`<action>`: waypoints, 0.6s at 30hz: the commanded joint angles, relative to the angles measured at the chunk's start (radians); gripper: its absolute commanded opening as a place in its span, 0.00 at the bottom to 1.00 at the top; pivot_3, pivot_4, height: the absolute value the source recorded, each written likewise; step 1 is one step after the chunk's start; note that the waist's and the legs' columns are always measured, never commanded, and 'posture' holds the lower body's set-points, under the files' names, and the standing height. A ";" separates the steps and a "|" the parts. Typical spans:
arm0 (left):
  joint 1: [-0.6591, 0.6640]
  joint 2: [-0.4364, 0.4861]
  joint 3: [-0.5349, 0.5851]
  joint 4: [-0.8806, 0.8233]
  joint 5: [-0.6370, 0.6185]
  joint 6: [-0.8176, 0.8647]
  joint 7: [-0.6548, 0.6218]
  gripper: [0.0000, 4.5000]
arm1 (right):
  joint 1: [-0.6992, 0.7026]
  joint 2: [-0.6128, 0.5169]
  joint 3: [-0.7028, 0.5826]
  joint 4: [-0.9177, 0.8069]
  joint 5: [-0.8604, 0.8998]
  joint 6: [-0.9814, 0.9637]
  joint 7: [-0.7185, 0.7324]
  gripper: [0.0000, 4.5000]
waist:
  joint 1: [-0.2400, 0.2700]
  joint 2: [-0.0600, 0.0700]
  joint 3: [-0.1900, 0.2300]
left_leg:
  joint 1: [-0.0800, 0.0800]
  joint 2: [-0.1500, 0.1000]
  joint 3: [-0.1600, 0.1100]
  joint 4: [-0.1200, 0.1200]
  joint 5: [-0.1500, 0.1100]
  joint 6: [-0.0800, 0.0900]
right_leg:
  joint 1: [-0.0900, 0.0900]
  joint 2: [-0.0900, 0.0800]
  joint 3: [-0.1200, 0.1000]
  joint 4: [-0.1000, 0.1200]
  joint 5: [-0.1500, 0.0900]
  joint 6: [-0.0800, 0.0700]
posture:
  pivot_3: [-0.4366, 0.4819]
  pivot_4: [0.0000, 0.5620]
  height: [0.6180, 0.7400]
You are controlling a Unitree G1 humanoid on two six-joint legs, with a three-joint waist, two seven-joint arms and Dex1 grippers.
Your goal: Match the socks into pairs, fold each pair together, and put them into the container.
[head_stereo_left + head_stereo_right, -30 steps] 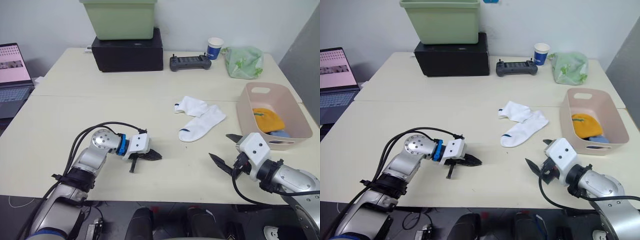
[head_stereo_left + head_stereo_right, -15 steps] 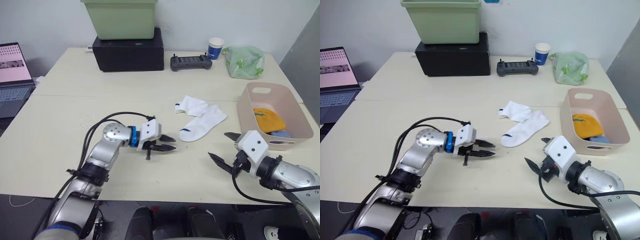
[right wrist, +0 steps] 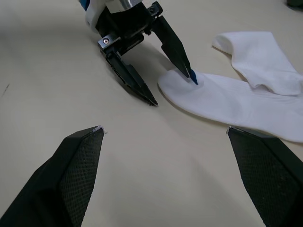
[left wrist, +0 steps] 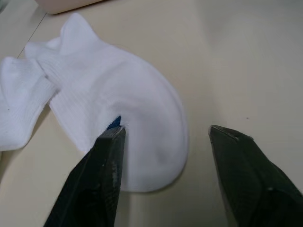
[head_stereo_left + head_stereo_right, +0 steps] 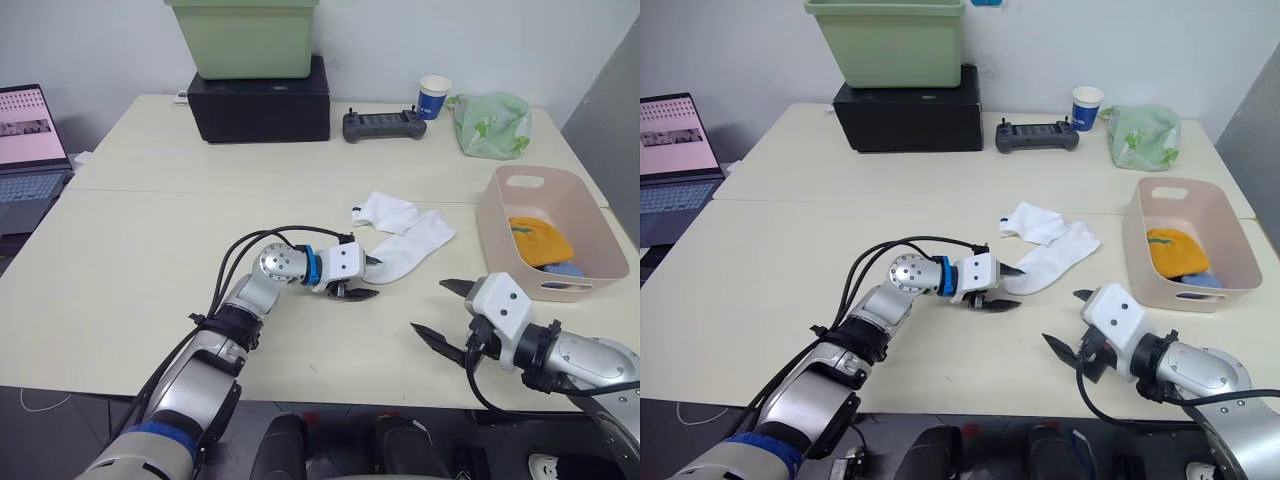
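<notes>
Left gripper (image 5: 367, 278) at the toe of the nearer white sock (image 5: 412, 242), jaws spread, one finger (image 4: 108, 156) touching the sock beside its dark mark, the other finger (image 4: 239, 161) over bare table (image 5: 150, 250) just clear of the toe. Nothing pinched. Second white sock (image 5: 383, 211) lying just behind and overlapping the first near the cuffs, both flat at mid-table. Right gripper (image 5: 442, 312) low over the table's near edge, jaws spread wide and empty, well apart from the socks. Pink container (image 5: 520, 185) at the table's right side, near the right arm; inside, a mustard-orange sock bundle (image 5: 538, 238) with a small green mark, and a bit of light blue sock (image 5: 563, 268) showing beside it toward the near wall. At the far edge: green bin (image 5: 243, 35) stacked on a black box (image 5: 260, 103), a black controller (image 5: 381, 125), a blue-and-white paper cup (image 5: 433, 96), a pale green cloth bag (image 5: 490, 124). Open laptop (image 5: 28, 140) off the left side.
</notes>
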 commanded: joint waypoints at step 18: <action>0.196 0.298 0.076 -0.222 -0.241 -0.047 -0.445 0.01 | -0.034 -0.017 -0.043 -0.064 0.086 0.044 -0.004 1.00 | -0.006 0.000 0.000 | 0.000 0.005 0.000 -0.001 0.000 0.000 | -0.001 0.002 0.000 0.000 0.000 0.000 | 0.48 0.27 0.96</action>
